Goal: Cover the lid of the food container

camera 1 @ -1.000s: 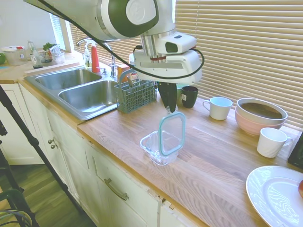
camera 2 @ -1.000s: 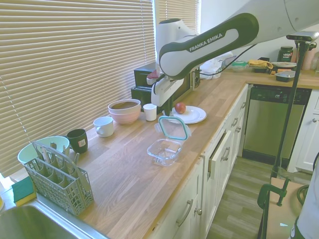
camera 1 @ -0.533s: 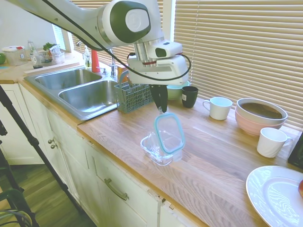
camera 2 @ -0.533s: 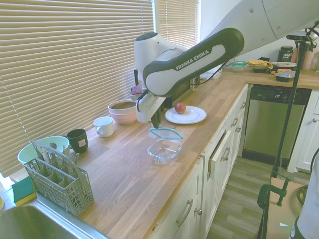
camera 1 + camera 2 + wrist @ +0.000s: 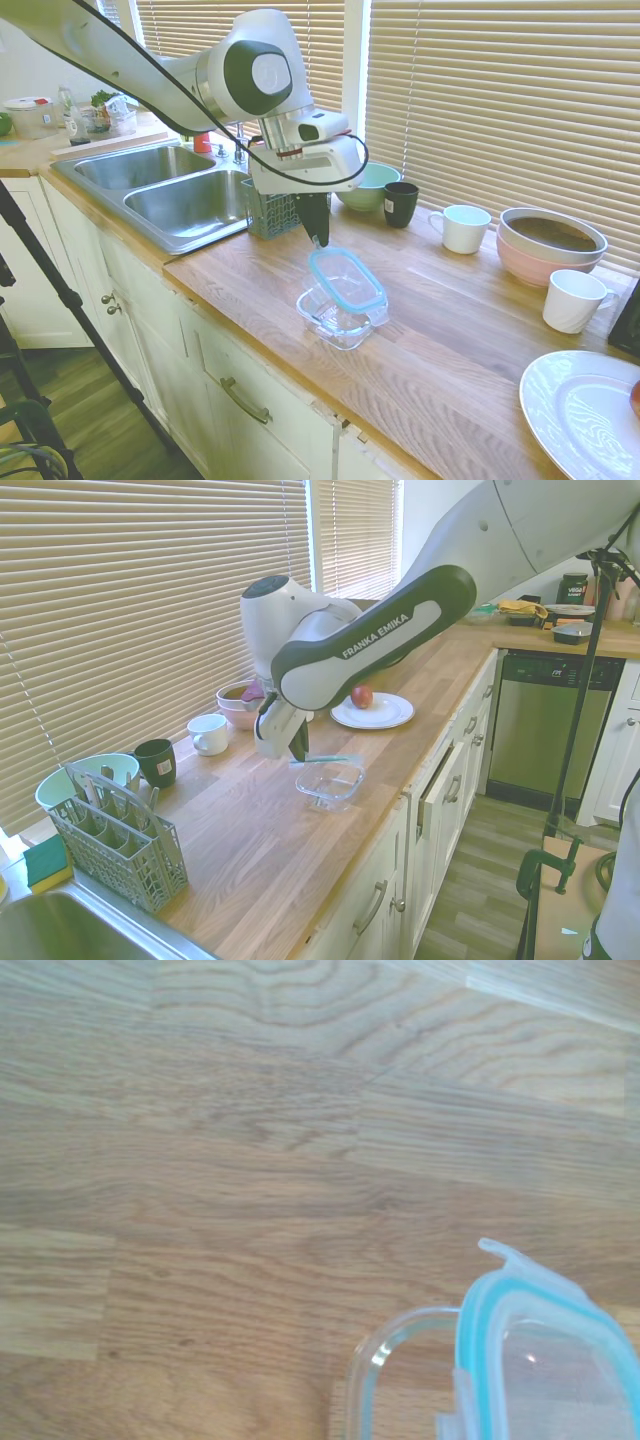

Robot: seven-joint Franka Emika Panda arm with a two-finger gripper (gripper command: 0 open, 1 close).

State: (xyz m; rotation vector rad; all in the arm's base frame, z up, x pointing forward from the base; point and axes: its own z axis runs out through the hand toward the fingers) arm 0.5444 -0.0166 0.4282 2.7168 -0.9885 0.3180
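Note:
The clear lid [image 5: 347, 279] with its teal-blue rim hangs at a slant over the food container [image 5: 340, 318], a shallow clear square dish near the wooden counter's front edge. My gripper [image 5: 319, 240] is shut on the lid's edge on the sink side, with its dark fingers pointing down. From the other side the lid [image 5: 325, 760] shows as a thin line over the container [image 5: 330, 784], with the gripper [image 5: 298, 757] at its left end. The wrist view shows the lid [image 5: 545, 1350] overlapping the container's rim [image 5: 375, 1360].
Behind the container stand a grey cutlery basket [image 5: 283, 201], a green bowl [image 5: 368, 186], a dark mug [image 5: 400, 203], two white cups [image 5: 465, 228] and stacked pink bowls [image 5: 549, 243]. A white plate [image 5: 580, 410] lies right, and the double sink [image 5: 170, 190] left.
The arm has swung toward the sink side and lowered. The lid has tipped from upright to a slant and now hangs over the container.

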